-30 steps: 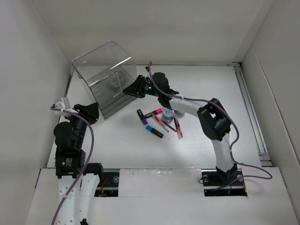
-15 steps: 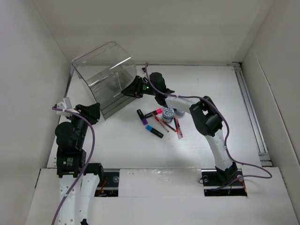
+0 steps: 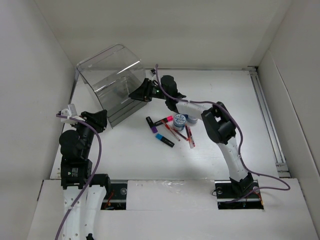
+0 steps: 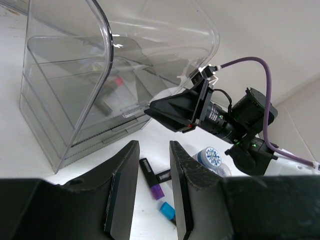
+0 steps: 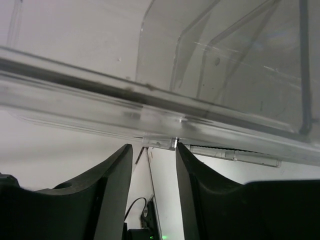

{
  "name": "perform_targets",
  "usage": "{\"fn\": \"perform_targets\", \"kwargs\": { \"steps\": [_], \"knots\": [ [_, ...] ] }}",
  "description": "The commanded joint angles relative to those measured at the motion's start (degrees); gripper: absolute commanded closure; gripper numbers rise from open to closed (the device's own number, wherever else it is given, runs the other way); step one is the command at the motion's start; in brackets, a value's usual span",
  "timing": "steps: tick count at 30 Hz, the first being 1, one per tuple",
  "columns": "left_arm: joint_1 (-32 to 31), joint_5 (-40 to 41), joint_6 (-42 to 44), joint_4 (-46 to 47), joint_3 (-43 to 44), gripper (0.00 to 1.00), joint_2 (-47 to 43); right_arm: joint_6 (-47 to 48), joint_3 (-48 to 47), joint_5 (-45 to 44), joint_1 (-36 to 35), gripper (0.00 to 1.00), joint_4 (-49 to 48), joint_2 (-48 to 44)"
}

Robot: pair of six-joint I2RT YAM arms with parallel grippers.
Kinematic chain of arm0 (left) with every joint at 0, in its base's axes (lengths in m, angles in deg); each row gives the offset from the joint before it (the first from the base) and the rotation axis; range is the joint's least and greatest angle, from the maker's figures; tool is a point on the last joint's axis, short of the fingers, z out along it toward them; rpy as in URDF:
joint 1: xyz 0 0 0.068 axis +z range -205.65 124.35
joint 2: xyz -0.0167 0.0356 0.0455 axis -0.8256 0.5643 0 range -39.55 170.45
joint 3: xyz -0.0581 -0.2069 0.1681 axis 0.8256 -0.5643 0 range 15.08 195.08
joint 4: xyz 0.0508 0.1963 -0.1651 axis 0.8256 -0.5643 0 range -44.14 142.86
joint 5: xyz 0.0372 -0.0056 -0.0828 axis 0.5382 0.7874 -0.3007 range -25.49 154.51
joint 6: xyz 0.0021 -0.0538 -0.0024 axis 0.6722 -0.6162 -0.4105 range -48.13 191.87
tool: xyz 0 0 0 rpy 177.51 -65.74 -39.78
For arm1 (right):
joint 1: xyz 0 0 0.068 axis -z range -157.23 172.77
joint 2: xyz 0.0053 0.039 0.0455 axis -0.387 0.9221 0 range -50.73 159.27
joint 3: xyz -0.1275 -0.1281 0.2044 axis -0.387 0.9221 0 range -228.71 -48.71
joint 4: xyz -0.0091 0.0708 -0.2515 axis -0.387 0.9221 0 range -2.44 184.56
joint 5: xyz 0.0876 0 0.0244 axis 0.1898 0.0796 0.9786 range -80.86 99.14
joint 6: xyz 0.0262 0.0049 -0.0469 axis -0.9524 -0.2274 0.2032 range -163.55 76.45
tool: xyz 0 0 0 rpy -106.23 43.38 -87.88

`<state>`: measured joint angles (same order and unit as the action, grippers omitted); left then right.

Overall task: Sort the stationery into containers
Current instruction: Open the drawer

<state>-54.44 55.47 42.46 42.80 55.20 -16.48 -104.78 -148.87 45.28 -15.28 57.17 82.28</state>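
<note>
Locate the clear organizer (image 3: 111, 80) at the far left of the table (image 3: 225, 95). Its tall lid is closed and the shallow drawers sit at its base. Through the clear walls, the left wrist view shows one dark marker with a reddish cap (image 4: 111, 92) inside. You cannot tell which level it rests on.

Check the right gripper (image 3: 133, 95). The arm is stretched far forward and to the left, and the fingertips are at the organizer's right-hand side. In the right wrist view the fingers (image 5: 112, 172) stand slightly spread, and a clear plastic ledge crosses just beyond their tips. Nothing is pinched between them. You cannot tell whether they touch the ledge.

Check the left gripper (image 4: 152, 147). It hangs above the table near the organizer's front corner with its fingers slightly apart and nothing between them.

The remaining stationery lies in a loose cluster on the table, right of the organizer:
- black markers (image 3: 163, 131) with pink, purple and blue caps;
- thin red pens (image 3: 190, 137);
- blue-white rolls (image 3: 179, 119), just beside the markers.
</note>
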Motion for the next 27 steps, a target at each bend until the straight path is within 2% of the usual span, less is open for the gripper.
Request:
{"fn": "perform_targets", "kwargs": {
  "steps": [1, 10, 18, 21, 27],
  "knots": [
    [-0.2, -1.2, -0.1, 2.7, 0.0, 0.73, -0.3, 0.1, -1.9, 2.7, 0.3, 0.55, -7.0, 0.7],
    [-0.2, -1.2, -0.1, 2.2, 0.0, 0.73, -0.3, 0.1, 4.4, 4.5, 0.3, 0.57, -13.9, -5.4],
    [-0.2, 2.0, 0.9, -0.5, 2.8, 0.73, -1.4, -0.6, 13.5, 3.9, 0.3, 0.57, -19.7, -15.2],
    [-0.2, 2.7, 0.9, -1.1, 3.6, 0.73, -1.4, -0.6, 12.0, 3.1, 0.3, 0.55, -16.3, -15.2],
    [-0.2, 2.1, 0.9, -1.1, 2.9, 0.73, -1.4, -1.1, 9.4, 1.0, 0.9, 0.53, -14.6, -8.2]
  ]
}}
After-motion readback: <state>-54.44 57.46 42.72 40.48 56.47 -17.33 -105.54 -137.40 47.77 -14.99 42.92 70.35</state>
